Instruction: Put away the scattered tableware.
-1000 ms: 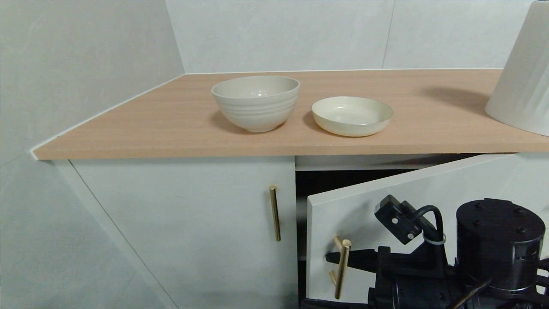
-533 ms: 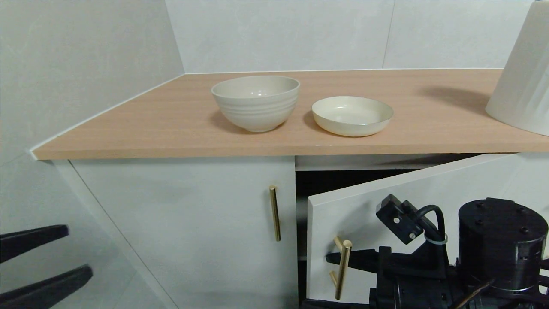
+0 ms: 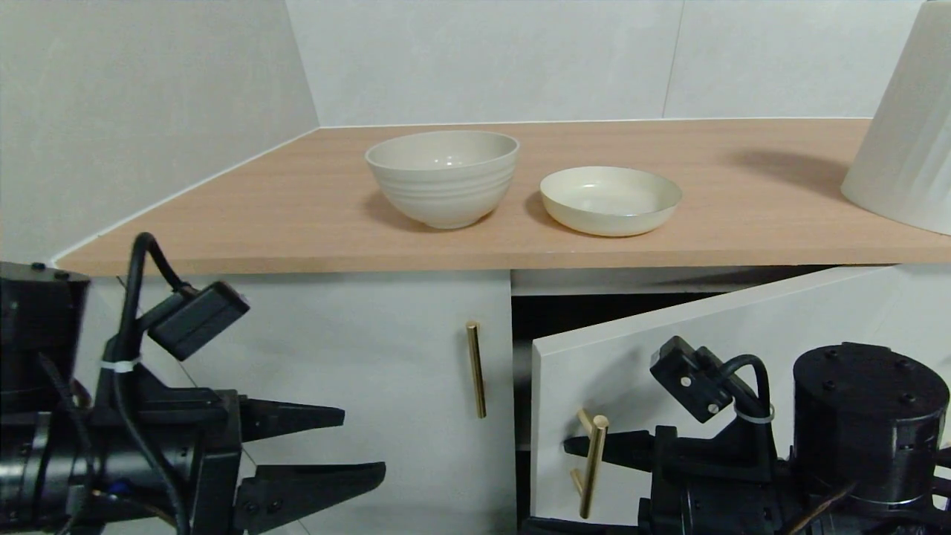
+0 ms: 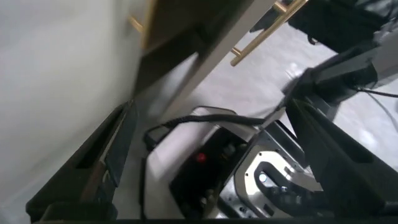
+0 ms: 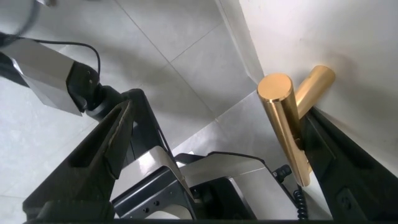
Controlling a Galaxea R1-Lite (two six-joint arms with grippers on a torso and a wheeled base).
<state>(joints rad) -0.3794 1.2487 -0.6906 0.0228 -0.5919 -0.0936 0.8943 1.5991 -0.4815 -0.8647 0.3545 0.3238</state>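
The left gripper has swung in, fingers apart, before the closed white cabinet door; the right gripper stays spread at the brass bar handle.

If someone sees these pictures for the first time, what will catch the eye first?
Two pale dishes stand on the wooden countertop: a deep ribbed bowl and, to its right, a shallow dish. Below, the right cabinet door stands ajar, its gold handle at the open right gripper. The open left gripper hangs before the shut left door.
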